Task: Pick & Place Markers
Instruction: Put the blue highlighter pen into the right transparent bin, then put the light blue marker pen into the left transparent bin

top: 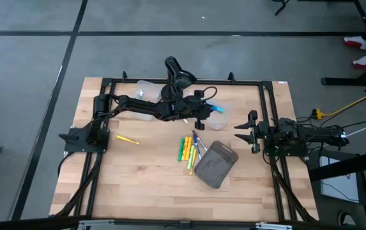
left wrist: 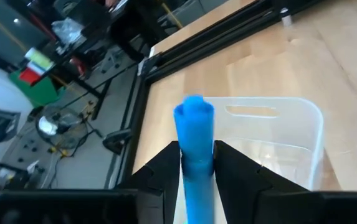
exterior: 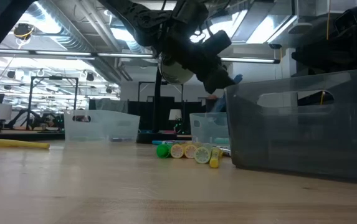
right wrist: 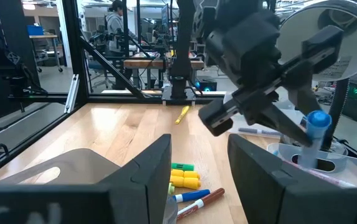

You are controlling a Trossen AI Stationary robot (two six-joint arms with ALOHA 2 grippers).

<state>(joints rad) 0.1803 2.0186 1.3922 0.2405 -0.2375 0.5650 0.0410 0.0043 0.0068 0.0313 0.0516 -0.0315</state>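
The left gripper [left wrist: 197, 163] hangs over a clear plastic bin [top: 216, 119] near the far edge of the worktop, a little right of the middle, its two dark fingers [left wrist: 159, 168] close on either side of a short blue marker [left wrist: 195, 143]; the marker stands upright between them with its capped end up, and whether the fingers squeeze it or have eased off cannot be told. In the right wrist view the same blue marker [right wrist: 318, 127] points down into the bin's mouth. A second clear plastic bin [top: 145, 96] sits further along the far edge, behind the arm, with a black desk lamp [top: 177, 71] beside it. At the middle of the light wooden worktop [top: 151, 179] lies a bunch of green, yellow, blue and red markers [top: 190, 148], just beside a grey plastic bin [top: 216, 164]. A single yellow marker [top: 128, 139] lies apart, toward the left edge. The right gripper [top: 245, 131] waits at the right edge, fingers spread and holding nothing.
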